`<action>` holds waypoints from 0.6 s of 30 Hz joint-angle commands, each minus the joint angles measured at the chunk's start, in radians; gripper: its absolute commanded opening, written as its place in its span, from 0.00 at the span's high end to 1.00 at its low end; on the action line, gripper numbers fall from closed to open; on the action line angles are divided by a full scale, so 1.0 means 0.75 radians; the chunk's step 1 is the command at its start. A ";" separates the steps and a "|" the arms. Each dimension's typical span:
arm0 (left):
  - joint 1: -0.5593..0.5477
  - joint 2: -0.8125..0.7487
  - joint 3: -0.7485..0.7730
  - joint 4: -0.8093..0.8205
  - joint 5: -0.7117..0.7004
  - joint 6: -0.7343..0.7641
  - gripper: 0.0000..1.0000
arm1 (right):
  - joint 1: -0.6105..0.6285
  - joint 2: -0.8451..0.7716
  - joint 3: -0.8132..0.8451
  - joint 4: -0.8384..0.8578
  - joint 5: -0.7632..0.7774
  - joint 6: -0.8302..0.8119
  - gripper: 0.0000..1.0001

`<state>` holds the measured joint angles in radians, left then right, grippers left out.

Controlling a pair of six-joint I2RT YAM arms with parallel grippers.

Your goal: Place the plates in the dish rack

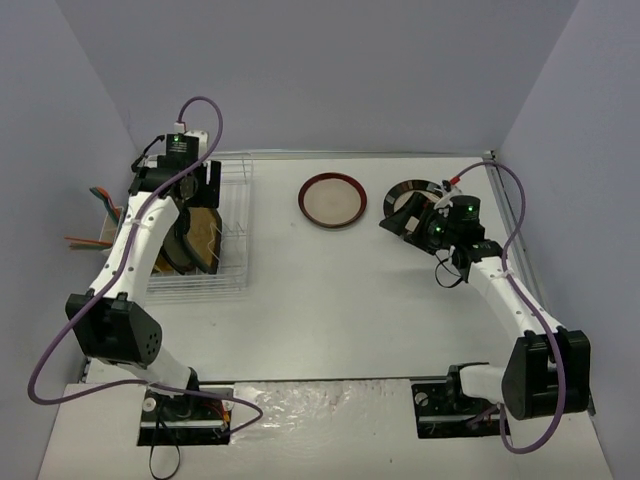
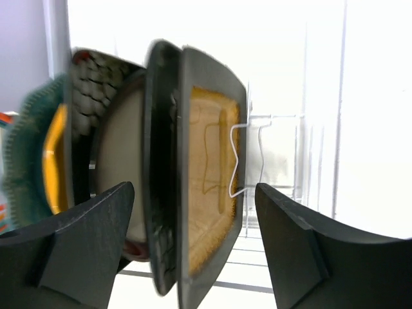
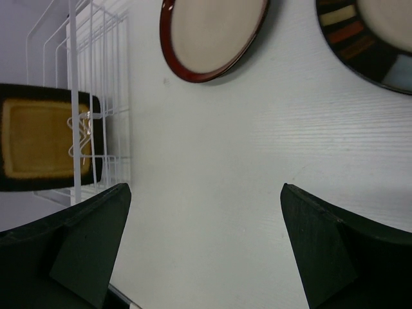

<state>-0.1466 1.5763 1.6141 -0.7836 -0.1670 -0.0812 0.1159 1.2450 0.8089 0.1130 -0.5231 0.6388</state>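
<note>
The white wire dish rack (image 1: pixel 232 200) stands at the left. Several plates stand in it on edge: teal scalloped (image 2: pixel 18 168), orange-yellow (image 2: pixel 55 161), a black patterned one with a pale centre (image 2: pixel 96 96), another black one (image 2: pixel 161 141), and the black square plate with yellow centre (image 2: pixel 209 193). My left gripper (image 1: pixel 197 190) is open above the rack, its jaws straddling the square plate (image 1: pixel 203 240) with gaps on both sides. The red-rimmed plate (image 1: pixel 332 200) lies flat on the table. My right gripper (image 1: pixel 405 215) is open and empty beside a black striped plate (image 1: pixel 412 188).
Coloured utensils (image 1: pixel 100 205) lie left of the rack by the left wall. In the right wrist view the rack (image 3: pixel 84 96) is at the left, the red-rimmed plate (image 3: pixel 215 32) at the top and the striped plate (image 3: pixel 367 32) at the top right.
</note>
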 commanded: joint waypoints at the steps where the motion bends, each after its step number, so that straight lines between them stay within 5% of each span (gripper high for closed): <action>1: 0.018 -0.169 0.151 -0.010 0.053 -0.031 0.24 | -0.102 0.001 0.024 0.031 0.134 0.005 0.02; 11: 0.028 -0.453 -0.137 0.123 0.314 -0.138 0.06 | -0.346 0.186 0.058 -0.013 0.401 0.088 0.04; 18: 0.028 -0.620 -0.336 0.164 0.448 -0.238 0.03 | -0.409 0.424 0.157 0.062 0.505 0.134 0.09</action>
<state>-0.1310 1.1733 1.3806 -0.7298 0.0878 -0.1968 -0.1710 1.4913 0.8443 0.0829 -0.2142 0.7069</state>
